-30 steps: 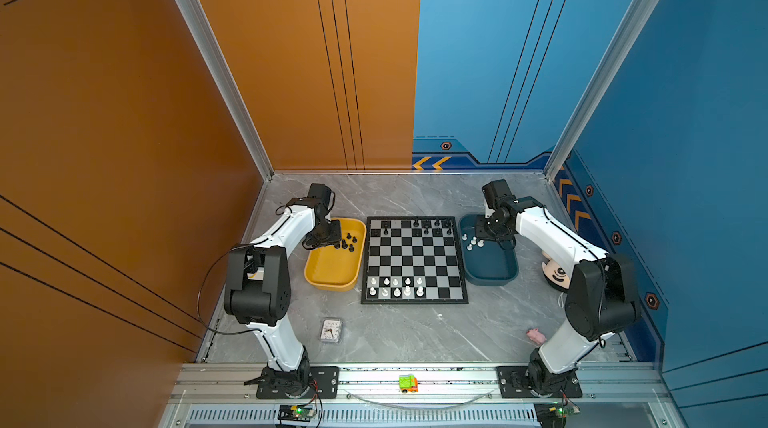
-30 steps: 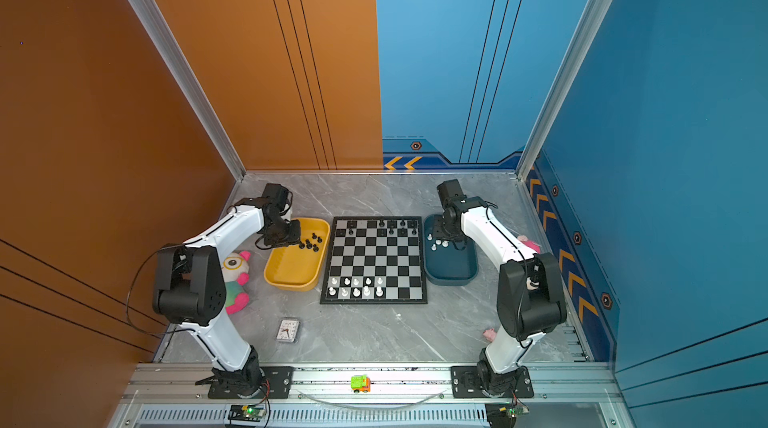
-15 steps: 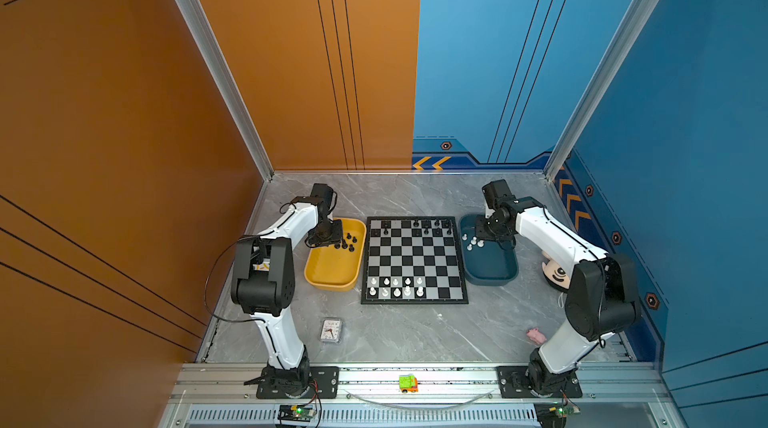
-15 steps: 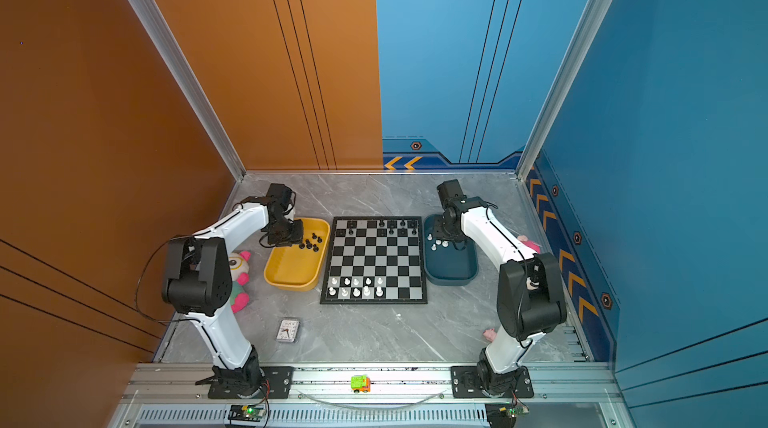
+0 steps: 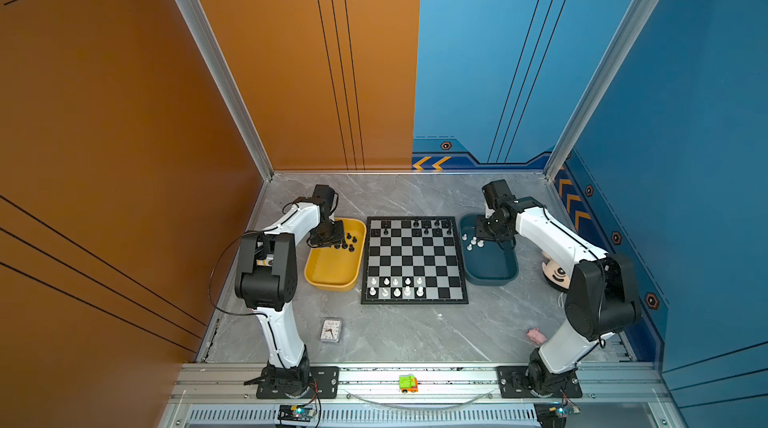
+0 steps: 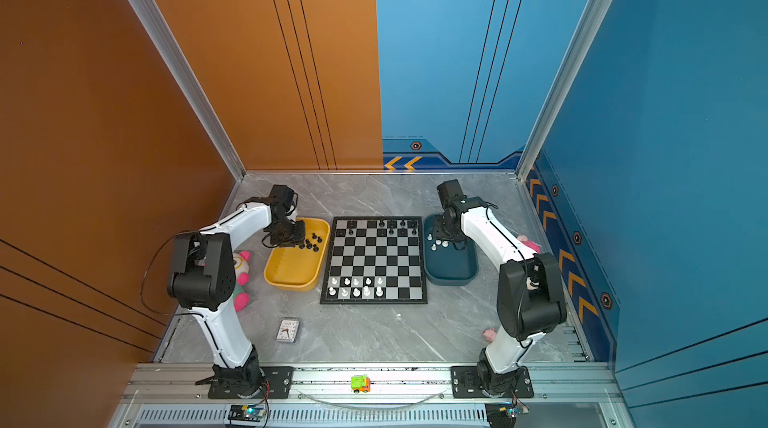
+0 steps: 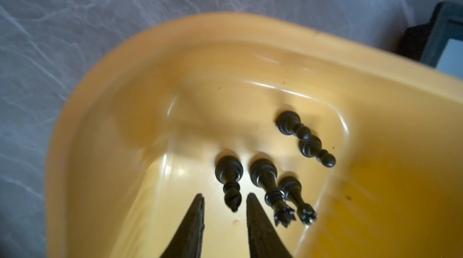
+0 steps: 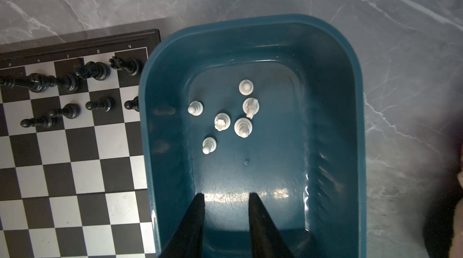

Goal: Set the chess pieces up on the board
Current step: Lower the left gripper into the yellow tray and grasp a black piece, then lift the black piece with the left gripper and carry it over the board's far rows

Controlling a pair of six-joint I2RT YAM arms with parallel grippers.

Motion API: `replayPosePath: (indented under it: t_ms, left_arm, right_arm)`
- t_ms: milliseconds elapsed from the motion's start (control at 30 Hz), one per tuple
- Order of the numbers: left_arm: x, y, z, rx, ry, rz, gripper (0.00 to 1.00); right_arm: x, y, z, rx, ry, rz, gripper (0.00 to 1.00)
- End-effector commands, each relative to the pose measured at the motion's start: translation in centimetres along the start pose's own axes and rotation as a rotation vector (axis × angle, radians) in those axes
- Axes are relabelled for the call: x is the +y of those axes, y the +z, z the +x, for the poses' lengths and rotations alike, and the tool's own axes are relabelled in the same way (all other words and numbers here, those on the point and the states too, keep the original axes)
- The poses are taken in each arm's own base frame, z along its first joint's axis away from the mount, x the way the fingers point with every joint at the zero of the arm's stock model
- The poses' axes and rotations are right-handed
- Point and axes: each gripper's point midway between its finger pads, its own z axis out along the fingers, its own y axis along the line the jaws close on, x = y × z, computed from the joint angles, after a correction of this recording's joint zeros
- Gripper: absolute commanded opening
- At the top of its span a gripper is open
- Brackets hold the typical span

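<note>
Change, left arm: Over the last second your left gripper [image 7: 224, 195] has settled into the far end of the yellow tray [image 5: 332, 276], and its jaws have drawn in from a wider stance.
Change, right arm: None. The right gripper [image 8: 225, 195] hangs where it was, over the teal tray [image 5: 490, 270].
Meaning: You are about to pick up a black man. The grasp is not yet made.
Left claw: Narrow, not closed. The head of the black bishop [image 7: 229, 181] sits between the tips with a sliver of gap on each side.
Right claw: A narrow gap with nothing between the jaws.
Bishop axis: Judged upright, with the base on the tray floor, the long axis vertical and the head pointing up toward the claw.
Neighbours: Four more black men stand just beside the bishop. The nearest is close to one fingertip, so expect a risk of knocking it.
Board location: The board [image 5: 415, 255] lies mid-table [image 5: 415, 334], between the two trays and just beside each.
Board contents: The black pieces [image 5: 426, 226] line the board's far edge. The white pieces [image 5: 397, 286] sit along its near edge, toward the near-left corner. Both ranks are incomplete.
White stock: Six white spares [image 8: 220, 121] stand upright in the teal tray.
</note>
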Motion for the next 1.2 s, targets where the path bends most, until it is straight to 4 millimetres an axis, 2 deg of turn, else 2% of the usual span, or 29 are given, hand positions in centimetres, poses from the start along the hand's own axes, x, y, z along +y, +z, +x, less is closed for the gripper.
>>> replayPosePath:
  t_ms: [0,567,767,967,1167]
  left_arm:
    - [-0.2,0.0,-1.0,-0.014,-0.012,0.014,0.28]
    - [-0.3,0.4,-1.1,-0.008,-0.012,0.025,0.10]
    - [-0.6,-0.5,-1.4,-0.028,-0.009,0.035,0.03]
    - [-0.6,-3.5,-1.9,-0.078,0.013,0.017,0.02]
    - [-1.9,-8.3,-2.8,-0.163,0.068,0.011,0.01]
  right_arm:
    - [0.1,-1.0,0.1,-0.016,0.009,-0.011,0.33]
    - [0.0,-1.3,0.2,-0.016,0.011,-0.007,0.33]
    - [0.0,-1.3,0.2,-0.015,0.010,-0.008,0.33]
    - [0.0,-1.4,0.3,-0.015,0.006,-0.011,0.33]
    - [0.1,-1.2,0.4,-0.014,0.002,-0.017,0.32]
